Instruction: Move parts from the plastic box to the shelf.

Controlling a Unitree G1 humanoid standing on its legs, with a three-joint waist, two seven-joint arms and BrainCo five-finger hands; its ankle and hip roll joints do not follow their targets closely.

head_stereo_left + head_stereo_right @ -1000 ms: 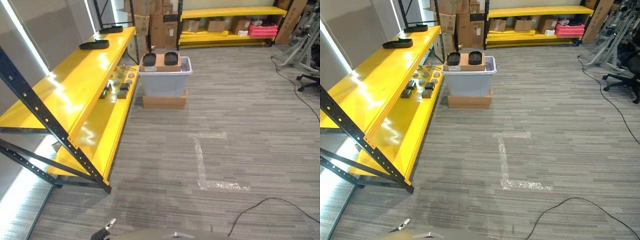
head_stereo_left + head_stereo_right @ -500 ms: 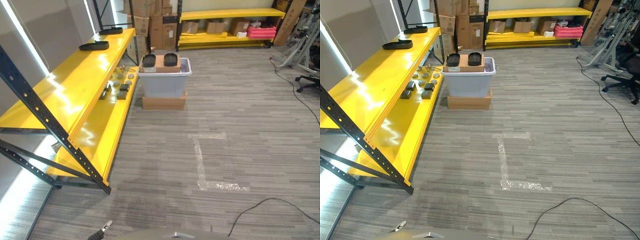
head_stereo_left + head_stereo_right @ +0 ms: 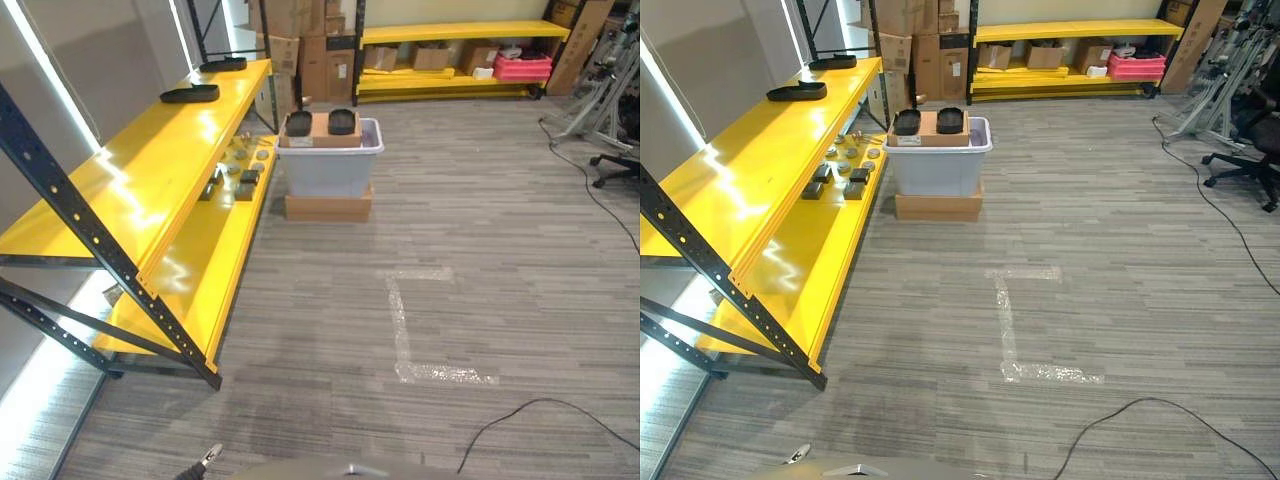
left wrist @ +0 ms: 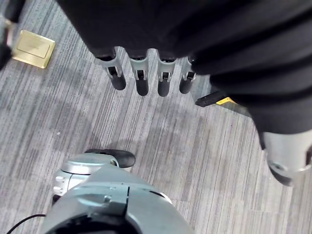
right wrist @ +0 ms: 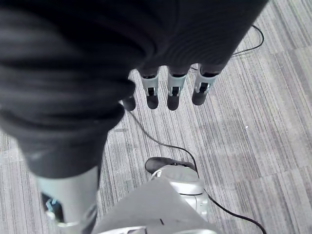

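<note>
A grey plastic box (image 3: 330,165) stands on a flat cardboard box (image 3: 328,206) some way ahead on the floor, beside the yellow shelf (image 3: 150,180). Across its top lies a brown carton (image 3: 322,127) with two black tray-like parts (image 3: 298,122) on it. Several small dark and grey parts (image 3: 240,172) lie on the shelf's lower level next to the box. Two black trays (image 3: 190,93) rest on the upper level. My left hand (image 4: 146,78) hangs over the carpet, fingers relaxed and empty. My right hand (image 5: 170,90) hangs likewise, open and holding nothing.
The shelf's dark blue leg and brace (image 3: 120,290) jut out at the near left. White tape marks (image 3: 405,330) cross the carpet ahead. A second yellow rack (image 3: 450,50) with cartons and a pink crate lines the back wall. An office chair base (image 3: 615,160) stands at right.
The whole view has shifted slightly, with the box and shelf a touch lower in the picture; the camera has moved. Nothing in the scene itself has moved.
</note>
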